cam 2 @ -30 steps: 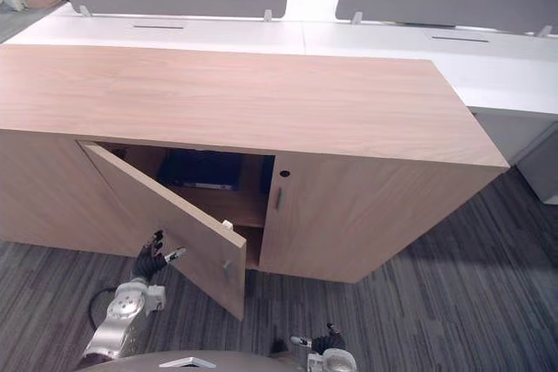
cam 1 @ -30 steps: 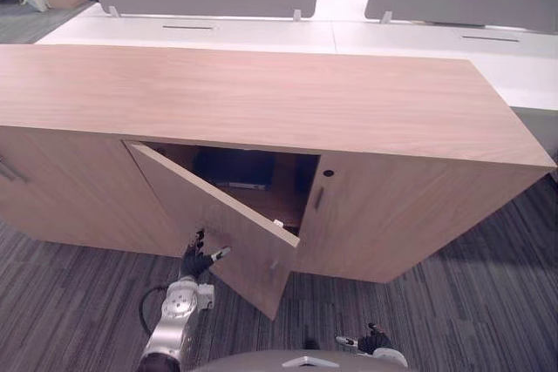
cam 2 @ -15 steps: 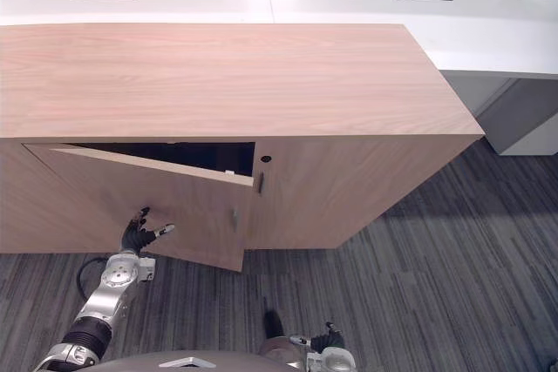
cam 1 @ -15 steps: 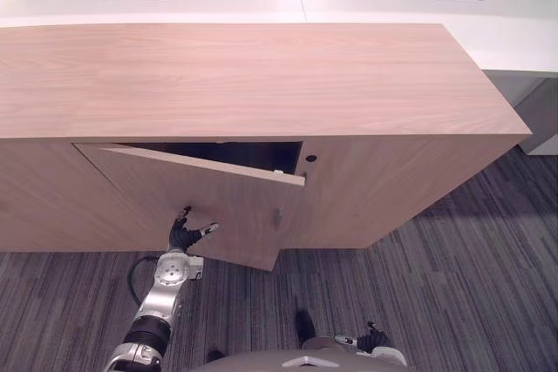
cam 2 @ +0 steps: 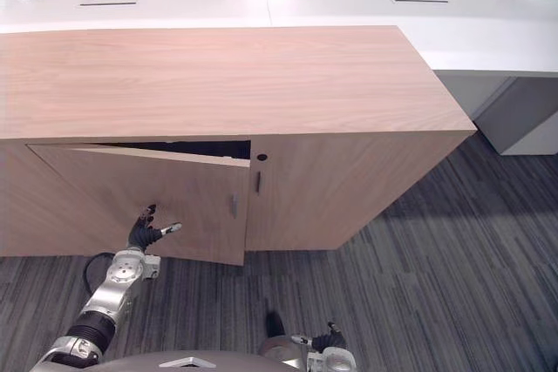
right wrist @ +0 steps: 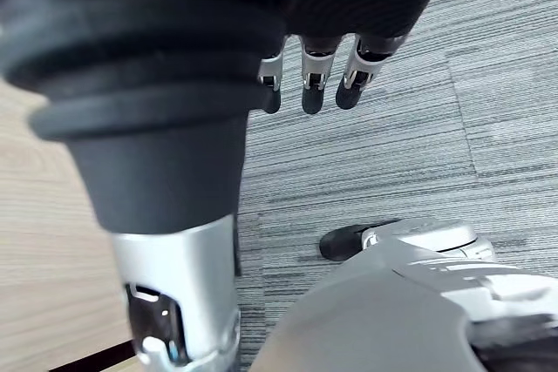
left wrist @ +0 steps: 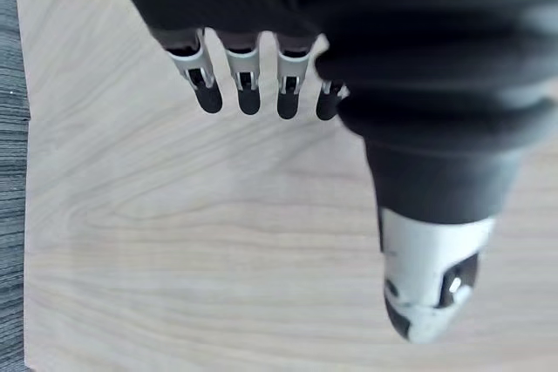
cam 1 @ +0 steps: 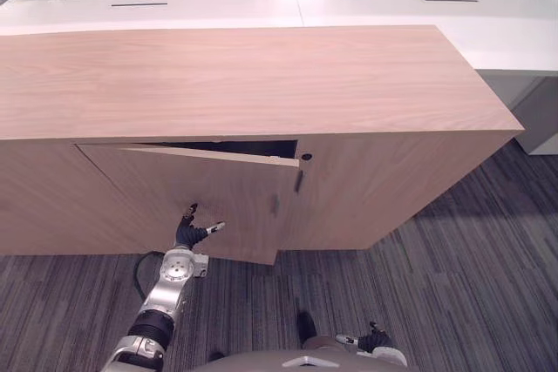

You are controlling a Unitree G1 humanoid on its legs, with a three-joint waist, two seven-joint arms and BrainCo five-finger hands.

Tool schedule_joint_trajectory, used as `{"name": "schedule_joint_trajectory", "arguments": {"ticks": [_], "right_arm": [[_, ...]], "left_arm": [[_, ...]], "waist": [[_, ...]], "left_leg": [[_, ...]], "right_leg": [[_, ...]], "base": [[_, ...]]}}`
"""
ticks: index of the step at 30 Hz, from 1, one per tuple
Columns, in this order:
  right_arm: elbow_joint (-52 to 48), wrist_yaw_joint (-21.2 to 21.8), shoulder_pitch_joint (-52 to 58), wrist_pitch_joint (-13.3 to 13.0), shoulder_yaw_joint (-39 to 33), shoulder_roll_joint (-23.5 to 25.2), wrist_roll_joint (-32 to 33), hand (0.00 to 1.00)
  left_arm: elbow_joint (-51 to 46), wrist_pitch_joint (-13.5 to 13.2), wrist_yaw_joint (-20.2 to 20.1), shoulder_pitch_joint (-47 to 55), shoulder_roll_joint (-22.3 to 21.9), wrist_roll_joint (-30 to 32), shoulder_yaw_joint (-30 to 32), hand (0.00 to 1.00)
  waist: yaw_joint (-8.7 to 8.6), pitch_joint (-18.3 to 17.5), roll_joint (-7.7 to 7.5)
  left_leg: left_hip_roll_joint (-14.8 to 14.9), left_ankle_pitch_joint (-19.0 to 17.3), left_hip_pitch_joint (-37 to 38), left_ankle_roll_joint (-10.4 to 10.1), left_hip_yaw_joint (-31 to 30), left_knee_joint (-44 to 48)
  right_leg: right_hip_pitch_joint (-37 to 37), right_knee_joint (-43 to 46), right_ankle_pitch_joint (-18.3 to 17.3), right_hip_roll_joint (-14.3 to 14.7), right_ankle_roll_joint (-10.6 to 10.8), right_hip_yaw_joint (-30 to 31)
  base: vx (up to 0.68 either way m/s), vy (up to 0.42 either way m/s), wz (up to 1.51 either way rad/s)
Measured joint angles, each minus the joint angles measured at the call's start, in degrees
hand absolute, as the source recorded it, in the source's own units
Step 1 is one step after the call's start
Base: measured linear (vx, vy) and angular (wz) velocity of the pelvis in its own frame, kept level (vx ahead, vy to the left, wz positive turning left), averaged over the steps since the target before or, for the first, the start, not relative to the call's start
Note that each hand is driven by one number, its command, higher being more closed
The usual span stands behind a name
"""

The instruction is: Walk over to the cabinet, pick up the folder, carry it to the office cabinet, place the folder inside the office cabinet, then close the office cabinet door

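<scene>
The low wooden office cabinet (cam 1: 253, 76) stands in front of me. Its left door (cam 1: 200, 198) is only slightly ajar, with a thin dark gap along its top edge. My left hand (cam 1: 190, 233) pushes the door's face with the tips of its straight fingers (left wrist: 246, 84), holding nothing. The folder is hidden behind the door. My right hand (cam 1: 373, 340) hangs low at my side over the carpet, fingers (right wrist: 314, 84) relaxed and empty.
The cabinet's right door (cam 1: 384, 189) is closed, with a small keyhole (cam 1: 306, 157) near its top. White desks (cam 1: 366, 10) with grey divider panels stand behind the cabinet. Grey striped carpet (cam 1: 453, 276) covers the floor in front and to the right.
The left door has swung from wide open to nearly shut, with my left hand following it in. The camera view has shifted as well.
</scene>
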Motion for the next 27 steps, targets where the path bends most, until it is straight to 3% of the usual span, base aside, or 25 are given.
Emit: {"name": "schedule_joint_trajectory", "arguments": {"ticks": [3,6,9,18,27], "right_arm": [[0.1,0.0,-0.5,0.0,0.0,-0.1,0.1,0.0],[1.6,0.0,-1.5,0.0,0.0,0.0,0.2,0.0],[2.0,0.0,-2.1,0.0,-0.2,0.0,0.2,0.0],[4.7,0.0,-3.5,0.0,-1.2,0.0,0.7,0.0],[7.2,0.1,-4.4,0.0,-2.2,0.0,0.6,0.0]], "left_arm": [[-0.8,-0.2,-1.5,3.8,-0.6,-0.1,0.1,0.0],[-0.8,-0.2,-2.6,7.1,-0.5,-0.1,1.1,0.0],[0.1,-0.1,-3.9,10.2,-0.6,0.0,1.8,0.0],[20.6,0.2,-4.4,11.6,-1.6,3.4,10.0,0.0],[24.7,0.6,-4.3,13.3,-2.1,4.6,15.7,0.0]], "waist": [[0.99,0.1,-0.13],[2.59,0.6,-1.0],[3.77,0.8,-1.31],[5.7,0.1,-1.62],[6.99,-0.2,-1.93]], "left_leg": [[-0.2,0.2,-0.2,0.0,-1.2,0.1],[-0.2,-2.0,-2.6,-0.4,-10.4,3.9],[-0.3,-3.5,-4.5,-0.3,-11.0,7.1],[-0.7,-4.3,-3.8,-0.4,-13.1,7.5],[-0.9,-4.7,-2.1,0.0,-13.1,7.4]], "right_leg": [[-0.2,0.0,0.1,-0.1,0.5,0.1],[-1.1,-0.1,0.3,-0.2,1.2,0.7],[-1.5,-0.3,0.6,-0.5,1.0,1.0],[-0.9,-0.1,0.6,-0.3,0.7,1.3],[0.7,0.0,0.5,-0.5,0.3,1.3]], "base": [[-0.07,-0.044,0.02],[-0.08,-0.059,-0.06],[-0.07,-0.015,-0.01],[-0.01,-0.006,-0.02],[0.0,0.0,0.0]]}}
